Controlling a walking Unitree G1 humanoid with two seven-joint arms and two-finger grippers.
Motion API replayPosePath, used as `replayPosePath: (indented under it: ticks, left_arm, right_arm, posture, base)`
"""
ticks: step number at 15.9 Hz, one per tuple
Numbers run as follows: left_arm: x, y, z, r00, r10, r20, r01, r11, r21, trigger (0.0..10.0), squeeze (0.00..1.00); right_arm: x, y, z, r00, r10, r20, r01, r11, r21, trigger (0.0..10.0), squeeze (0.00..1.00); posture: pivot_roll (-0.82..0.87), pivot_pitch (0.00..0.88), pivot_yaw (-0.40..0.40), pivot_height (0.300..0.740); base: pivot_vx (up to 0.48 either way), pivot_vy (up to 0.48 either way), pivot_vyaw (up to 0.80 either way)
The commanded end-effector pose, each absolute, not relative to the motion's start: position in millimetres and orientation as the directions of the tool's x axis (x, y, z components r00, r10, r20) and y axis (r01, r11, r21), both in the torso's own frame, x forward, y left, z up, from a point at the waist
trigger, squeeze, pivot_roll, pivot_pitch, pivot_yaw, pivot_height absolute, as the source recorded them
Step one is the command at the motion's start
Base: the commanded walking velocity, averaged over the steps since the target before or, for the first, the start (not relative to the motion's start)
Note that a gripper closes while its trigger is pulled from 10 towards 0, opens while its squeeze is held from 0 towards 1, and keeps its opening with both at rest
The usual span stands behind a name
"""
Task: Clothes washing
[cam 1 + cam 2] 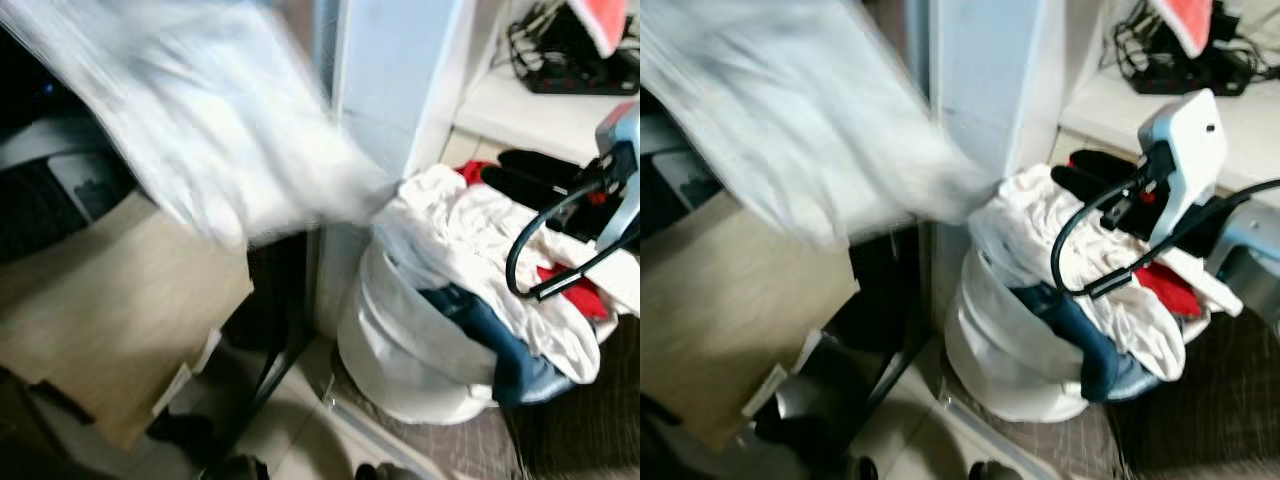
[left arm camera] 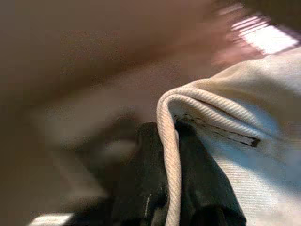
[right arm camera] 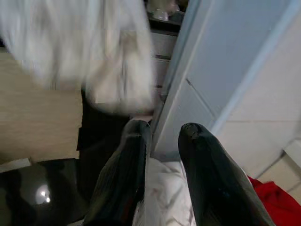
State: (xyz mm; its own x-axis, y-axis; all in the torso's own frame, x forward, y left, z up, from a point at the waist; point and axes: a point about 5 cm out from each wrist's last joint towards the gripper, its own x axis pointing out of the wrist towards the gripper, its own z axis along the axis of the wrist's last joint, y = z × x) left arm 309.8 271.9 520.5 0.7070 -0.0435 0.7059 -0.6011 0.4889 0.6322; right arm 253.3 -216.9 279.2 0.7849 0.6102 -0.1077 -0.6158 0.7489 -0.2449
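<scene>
Cloth (image 1: 215,130), white and blurred, is sweeping across the upper left of the frame, looking light and limp; its ribbed hem is the surest hold. Hamper (image 1: 400,350) is sitting lower right, heaped. Left gripper (image 2: 171,188) is pinching that hem. Right gripper (image 3: 162,155) is hovering spread over the heap.

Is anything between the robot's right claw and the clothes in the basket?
Nothing visible blocks it. The right gripper hangs open just above the clothes pile in the white basket. The left gripper is shut on the ribbed edge of a white garment, lifted off to the left, clear of the basket.
</scene>
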Motion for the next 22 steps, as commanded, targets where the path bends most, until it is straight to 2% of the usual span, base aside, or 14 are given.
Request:
replayPosePath:
  ticks: [1,4,5,7,8,9,10,11,12,15,18,20,21,22]
  left_arm:
    - [288,262,548,0.549,-0.08,0.832,-0.752,0.388,0.534,0.0,0.0]
    - [329,262,512,0.677,-0.046,0.735,-0.662,0.398,0.635,0.0,0.0]
    - [363,266,463,0.811,0.019,0.584,-0.539,0.411,0.735,0.0,0.0]
    - [381,268,430,0.891,0.052,0.451,-0.424,0.449,0.786,0.0,0.0]
    - [393,268,398,0.945,0.065,0.321,-0.304,0.536,0.788,0.0,0.0]
    - [405,268,347,0.993,0.079,0.093,-0.121,0.71,0.694,0.0,0.0]
    - [408,269,312,0.994,0.093,-0.06,-0.037,0.786,0.618,10.0,0.0]
    - [407,273,293,0.984,0.107,-0.146,-0.001,0.81,0.586,10.0,0.0]
    - [406,276,281,0.97,0.11,-0.216,0.03,0.831,0.556,10.0,1.0]
    - [400,283,264,0.931,0.093,-0.353,0.111,0.849,0.517,10.0,1.0]
    - [399,286,265,0.927,0.09,-0.363,0.111,0.86,0.497,10.0,1.0]
    - [399,287,274,0.941,0.088,-0.326,0.088,0.867,0.49,10.0,1.0]
    - [400,286,284,0.959,0.079,-0.273,0.081,0.845,0.529,10.0,1.0]
    - [404,273,293,0.978,-0.015,-0.21,0.12,0.861,0.495,10.0,1.0]
  right_arm:
    - [252,-211,282,0.772,0.63,-0.091,-0.627,0.73,-0.272,10.0,0.0]
    - [254,-206,278,0.763,0.641,-0.087,-0.637,0.723,-0.267,10.0,0.0]
    - [254,-202,275,0.753,0.651,-0.096,-0.65,0.712,-0.265,10.0,0.0]
    - [252,-201,274,0.744,0.66,-0.104,-0.66,0.703,-0.263,10.0,0.0]
    - [251,-200,272,0.737,0.665,-0.119,-0.67,0.695,-0.263,10.0,0.0]
    - [248,-196,267,0.717,0.682,-0.147,-0.694,0.675,-0.252,10.0,0.0]
    - [245,-190,264,0.688,0.706,-0.165,-0.723,0.649,-0.237,10.0,0.0]
    - [242,-184,261,0.663,0.729,-0.173,-0.747,0.627,-0.222,10.0,0.0]
    - [239,-180,259,0.642,0.747,-0.176,-0.766,0.609,-0.206,10.0,0.0]
    - [232,-172,253,0.582,0.791,-0.189,-0.813,0.561,-0.159,10.0,0.0]
    - [233,-172,249,0.598,0.776,-0.198,-0.801,0.578,-0.155,10.0,0.0]
    - [244,-182,247,0.682,0.702,-0.206,-0.731,0.661,-0.168,10.0,0.0]
    - [253,-189,243,0.743,0.635,-0.213,-0.668,0.725,-0.167,10.0,0.0]
    - [265,-201,234,0.824,0.514,-0.238,-0.558,0.81,-0.18,10.0,0.0]
  posture:
    - [-0.09,0.031,0.002,0.74]
    - [-0.09,0.029,0.004,0.74]
    - [-0.1,0.028,0.004,0.74]
    - [-0.11,0.03,0.005,0.74]
    - [-0.11,0.028,0.005,0.74]
    - [-0.11,0.028,0.005,0.74]
    - [-0.12,0.03,0.007,0.74]
    - [-0.12,0.03,0.009,0.74]
    - [-0.12,0.031,0.009,0.74]
    - [-0.12,0.03,0.006,0.74]
    - [-0.12,0.03,0.005,0.74]
    - [-0.12,0.033,0.003,0.74]
    - [-0.11,0.035,0.003,0.74]
    - [-0.12,0.039,0.004,0.74]
  base:
    - [0.0,0.0,0.0]
    - [0.0,0.0,0.0]
    - [0.0,0.0,0.0]
    - [0.0,0.0,0.0]
    - [0.0,0.0,0.0]
    - [0.0,0.0,0.0]
    - [0.0,0.0,0.0]
    - [0.0,0.0,0.0]
    - [0.0,0.0,0.0]
    - [0.0,0.0,0.0]
    - [0.0,0.0,0.0]
    - [0.0,0.0,0.0]
    - [0.0,0.0,0.0]
    - [0.0,0.0,0.0]
